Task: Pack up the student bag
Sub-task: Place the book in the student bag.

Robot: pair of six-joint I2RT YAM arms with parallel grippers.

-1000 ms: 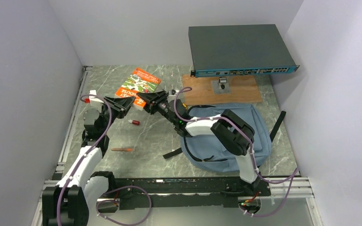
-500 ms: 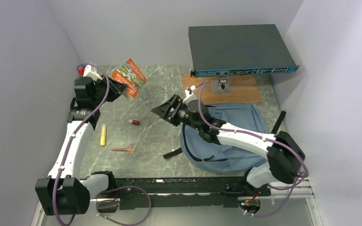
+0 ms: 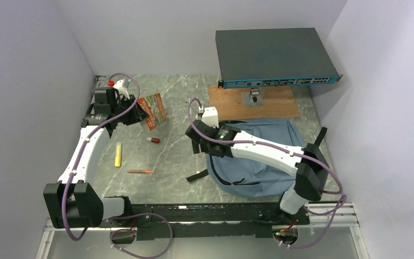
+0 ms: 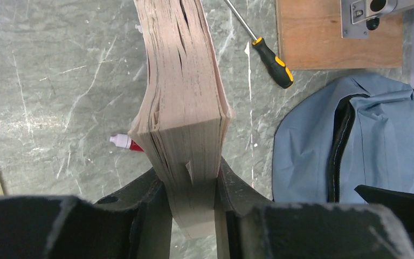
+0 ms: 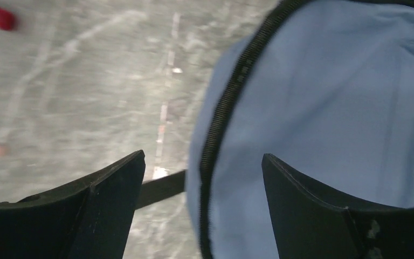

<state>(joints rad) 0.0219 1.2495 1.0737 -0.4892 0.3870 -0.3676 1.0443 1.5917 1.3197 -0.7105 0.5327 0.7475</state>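
Observation:
The student bag lies flat at the centre right, blue-grey with a black zipper; it also shows in the left wrist view. My left gripper is shut on a thick book with an orange-green cover and holds it off the table at the far left. The left wrist view shows the book's page edge clamped between the left gripper's jaws. My right gripper is open and empty, hovering over the bag's left edge. In the right wrist view the bag's zipper edge runs between the right gripper's jaws.
A white-capped red tube, a yellow marker and an orange pen lie left of the bag. A screwdriver lies near a wooden board under a dark network box. A black strap trails from the bag.
The left arm has kept hold of the book and lowered it a little. The right gripper has opened, left the book and swung back to the bag's left edge.

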